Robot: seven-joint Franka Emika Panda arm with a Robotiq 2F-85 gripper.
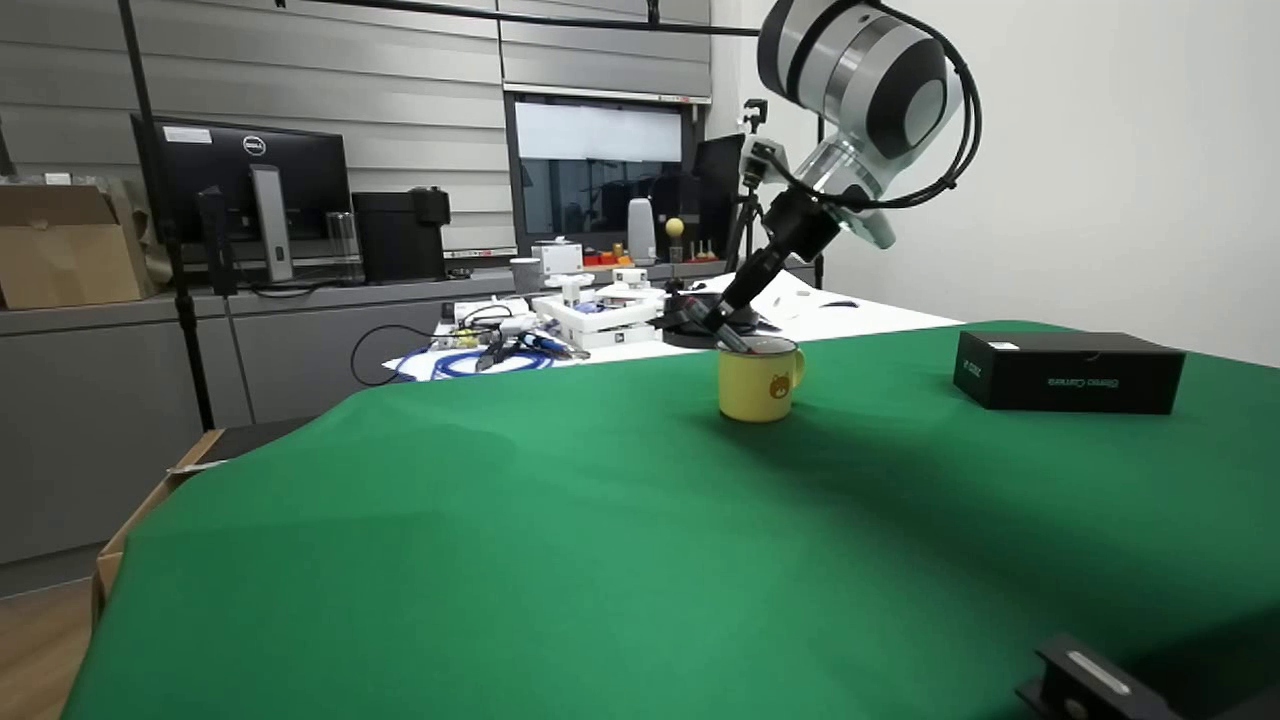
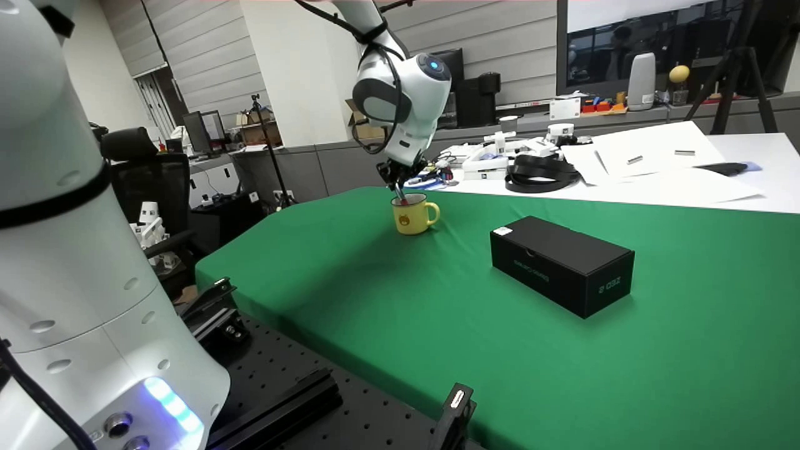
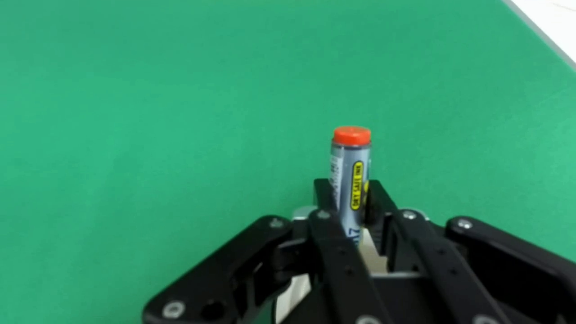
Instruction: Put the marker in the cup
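Observation:
The yellow cup [image 1: 757, 390] stands upright on the green cloth in both exterior views [image 2: 410, 219], its handle to the side. My gripper [image 1: 714, 318] is just above the cup's rim; it also shows in an exterior view [image 2: 397, 185]. In the wrist view my gripper [image 3: 349, 189] is shut on the marker [image 3: 352, 180], a grey stick with a red end that sticks out past the fingertips. In an exterior view the marker [image 1: 732, 340] slants with its red end down at the cup's mouth. How deep it reaches is hidden. The cup shows only in part, pale behind the fingers, in the wrist view.
A flat black box [image 1: 1070, 372] lies on the green cloth [image 1: 560, 540] to the side of the cup; it also shows in an exterior view [image 2: 562, 265]. A white table with cables, papers and white parts [image 2: 487, 164] adjoins the cloth's far edge.

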